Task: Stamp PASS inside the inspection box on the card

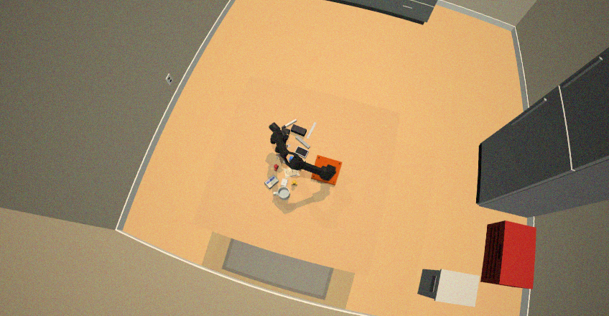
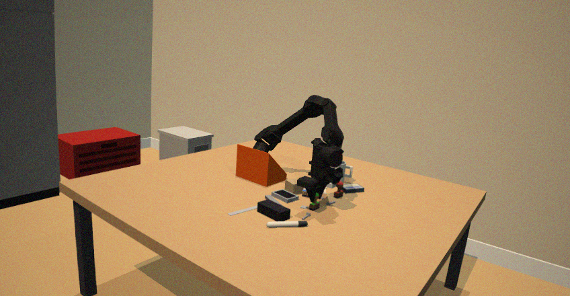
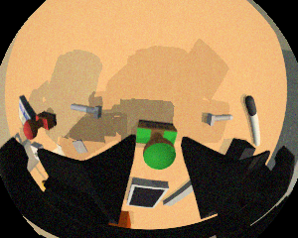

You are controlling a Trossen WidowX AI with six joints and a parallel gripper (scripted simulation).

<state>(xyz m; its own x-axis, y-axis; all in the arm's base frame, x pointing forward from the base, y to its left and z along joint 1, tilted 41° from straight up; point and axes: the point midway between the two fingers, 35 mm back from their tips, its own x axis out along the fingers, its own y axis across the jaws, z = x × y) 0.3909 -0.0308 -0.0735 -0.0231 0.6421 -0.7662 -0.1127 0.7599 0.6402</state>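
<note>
A stamp with a green knob (image 3: pixel 159 155) (image 2: pixel 314 205) stands upright on the bench; no lettering is readable. My gripper (image 3: pixel 159 141) (image 2: pixel 315 198) is part open, low over it, with a finger on each side of the knob and visible gaps between. A dark pad in a grey tray (image 3: pixel 148 194) (image 2: pixel 285 195) (image 1: pixel 301 151) lies close by, toward the arm's base. The pale card (image 1: pixel 291 172) lies partly under the arm in the top view; its box is not legible. A red stamp (image 3: pixel 30 131) (image 2: pixel 339 189) (image 1: pixel 276 166) stands off to one side.
A blue stamp (image 1: pixel 291 158), a yellow one (image 1: pixel 294 182), a mug (image 1: pixel 283 192) and a blue-white case (image 1: pixel 271 182) are near the card. Around the pad are a black block (image 2: pixel 273 210), a grey bar (image 1: pixel 302 141) and a marker (image 2: pixel 283 224). Small bolts (image 3: pixel 86 109) (image 3: pixel 219 118) flank the green stamp.
</note>
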